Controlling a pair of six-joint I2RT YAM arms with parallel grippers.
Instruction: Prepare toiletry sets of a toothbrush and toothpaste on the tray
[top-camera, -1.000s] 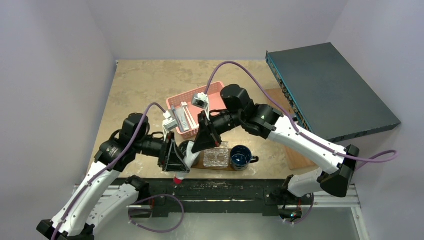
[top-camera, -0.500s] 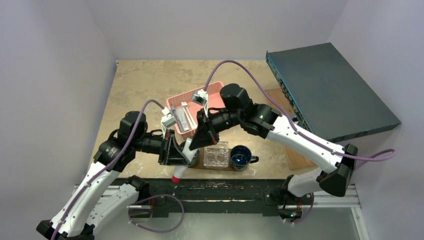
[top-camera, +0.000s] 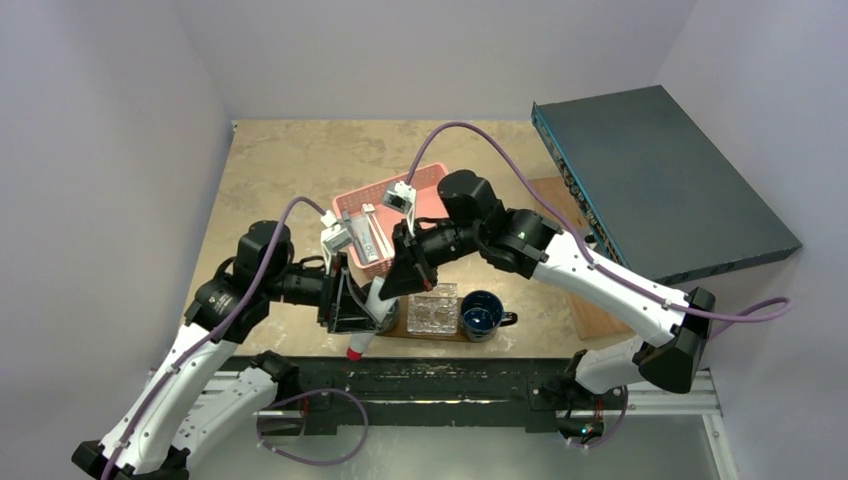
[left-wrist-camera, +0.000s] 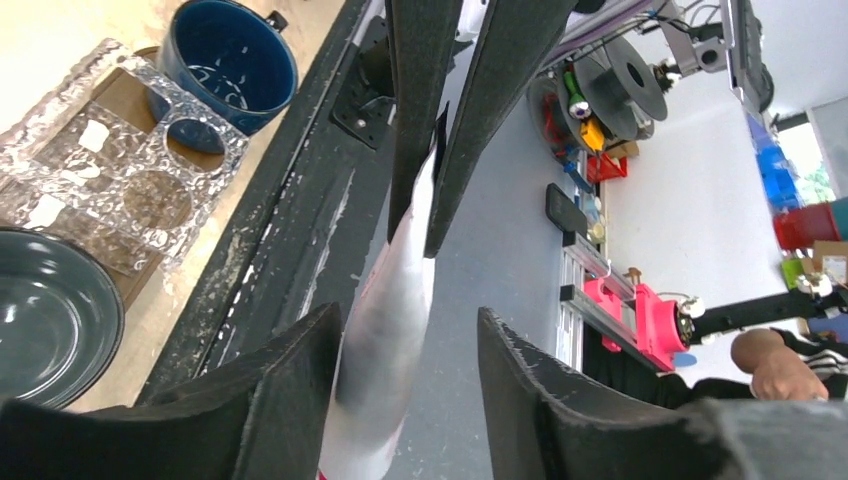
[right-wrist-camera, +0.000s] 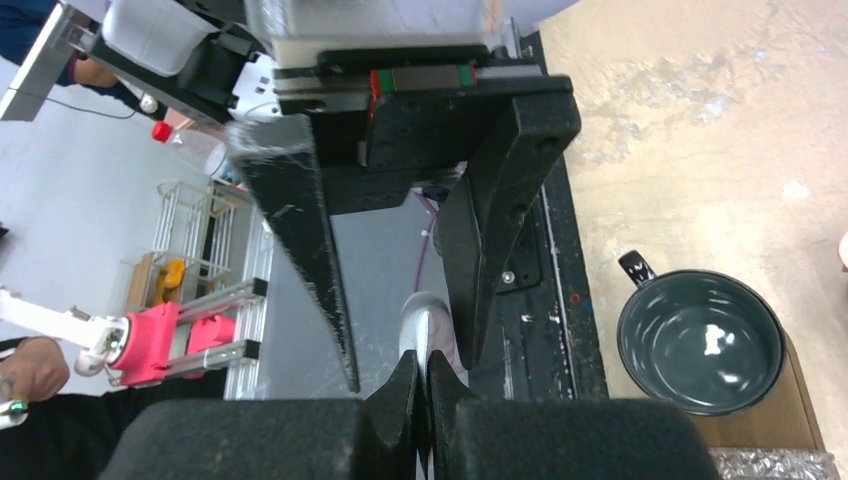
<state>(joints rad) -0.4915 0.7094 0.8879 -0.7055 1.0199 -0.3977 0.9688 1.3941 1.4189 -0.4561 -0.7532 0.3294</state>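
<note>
The right end effector (right-wrist-camera: 420, 368) has its jaws pressed together on the flat crimped end of a toothpaste tube (left-wrist-camera: 385, 320), a pale squeeze tube with a red cap. It holds the tube slanted in the air over the near edge of the worktop (top-camera: 290, 170), cap end lowest and out over the black base rail. The left end effector (left-wrist-camera: 408, 330) has its jaws apart on either side of the tube's body. One finger lies just beside the tube and the other stands clear of it; whether the near one touches cannot be told. The tray (top-camera: 440, 336) lies on the worktop just beyond, carrying a clear embossed holder (left-wrist-camera: 110, 150), a blue mug (left-wrist-camera: 230, 60) and a dark grey mug (left-wrist-camera: 50, 310). More tubes and toothbrushes lie in the pink basket (top-camera: 432, 195) farther back.
</note>
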